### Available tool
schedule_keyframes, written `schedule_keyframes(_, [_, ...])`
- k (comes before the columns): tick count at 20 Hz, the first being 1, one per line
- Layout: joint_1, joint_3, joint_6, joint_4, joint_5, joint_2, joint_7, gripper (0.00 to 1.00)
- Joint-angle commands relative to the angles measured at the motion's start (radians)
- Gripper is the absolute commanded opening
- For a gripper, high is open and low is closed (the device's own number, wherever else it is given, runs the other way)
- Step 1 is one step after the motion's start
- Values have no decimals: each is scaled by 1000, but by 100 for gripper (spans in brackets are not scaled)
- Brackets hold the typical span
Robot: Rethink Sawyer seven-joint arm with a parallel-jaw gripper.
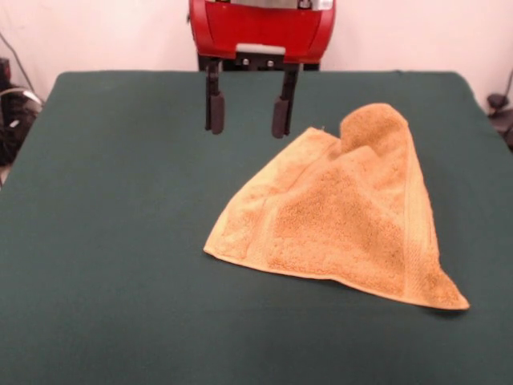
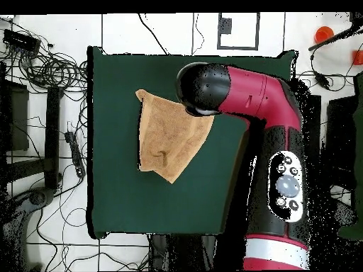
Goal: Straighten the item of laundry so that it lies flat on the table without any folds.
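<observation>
The golden tan-orange towel [image 1: 345, 212] lies on the dark green table [image 1: 120, 241], right of centre in the front view. It is folded into a rough triangle, with a raised bunched hump at its far corner and a pointed corner at the near right. In the overhead view the towel [image 2: 166, 131] lies left of the arm, which covers its right edge. My gripper [image 1: 247, 116] hangs open and empty above the table, up and to the left of the towel's far edge, apart from it. In the overhead view the arm hides the gripper.
The red and black arm [image 2: 241, 92] reaches over the table from the base. Cables and equipment [image 2: 42, 64] lie on the floor beside the table. An orange object [image 2: 324, 33] sits on the floor near a corner.
</observation>
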Motion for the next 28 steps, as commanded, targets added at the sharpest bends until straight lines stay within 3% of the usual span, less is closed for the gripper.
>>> schedule_keyframes(1, [29,29,-49,172,18,37,212,100])
schedule_keyframes(16, [32,41,-118,224,38,61,227,100])
schedule_keyframes(28, [54,18,-145,240,78,79,304,100])
